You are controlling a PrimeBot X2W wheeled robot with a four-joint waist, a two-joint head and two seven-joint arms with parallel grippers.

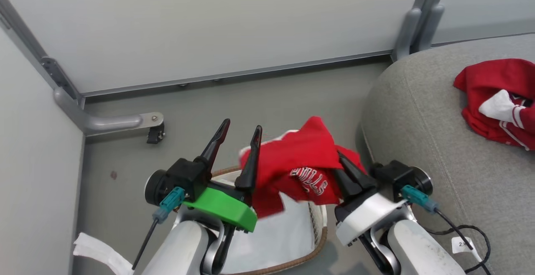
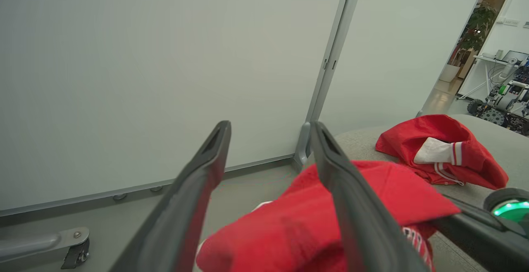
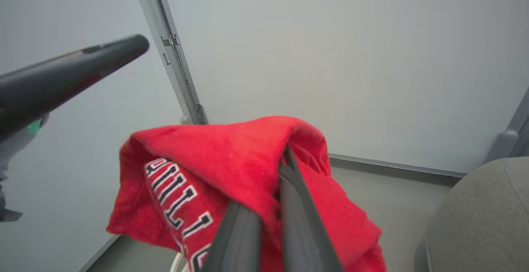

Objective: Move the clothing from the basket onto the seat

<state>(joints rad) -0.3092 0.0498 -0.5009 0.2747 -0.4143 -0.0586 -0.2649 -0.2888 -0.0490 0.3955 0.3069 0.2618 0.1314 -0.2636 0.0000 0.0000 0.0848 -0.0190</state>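
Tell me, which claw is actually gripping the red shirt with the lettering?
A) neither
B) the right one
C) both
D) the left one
B: the right gripper has its fingers pinched shut on the red garment, while the left gripper has its fingers spread apart.

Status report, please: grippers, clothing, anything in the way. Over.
Left gripper open, holding nothing. Right gripper shut on red garment, held over basket. Second garment lies on seat. Nothing seen in the way.
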